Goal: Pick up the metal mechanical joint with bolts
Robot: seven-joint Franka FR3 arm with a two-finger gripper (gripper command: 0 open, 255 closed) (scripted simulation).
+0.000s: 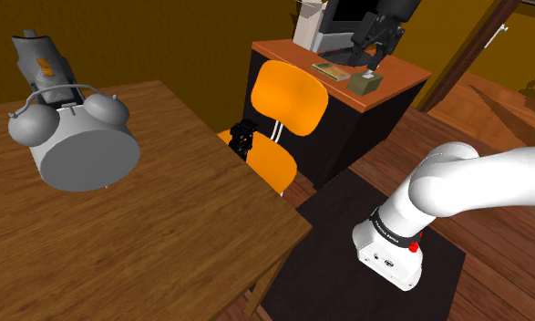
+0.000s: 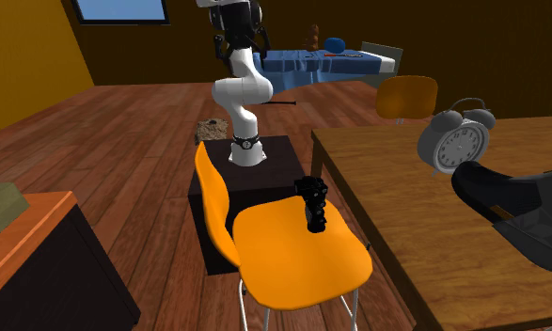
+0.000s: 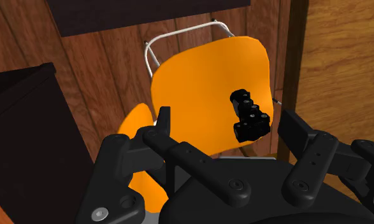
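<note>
Joint [image 3: 250,115], black, lies on orange chair [image 3: 198,83] seat under spread-apart hand [image 3: 227,124].

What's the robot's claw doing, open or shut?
Open. In the wrist view the gripper has its two black fingers standing apart, clasping nothing; the black joint lies on the orange chair beyond them.

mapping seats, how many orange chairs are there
2. One orange chair stands beside the table, black joint on its seat; the other chair is beyond the table's far end. Others may be hidden.
</note>
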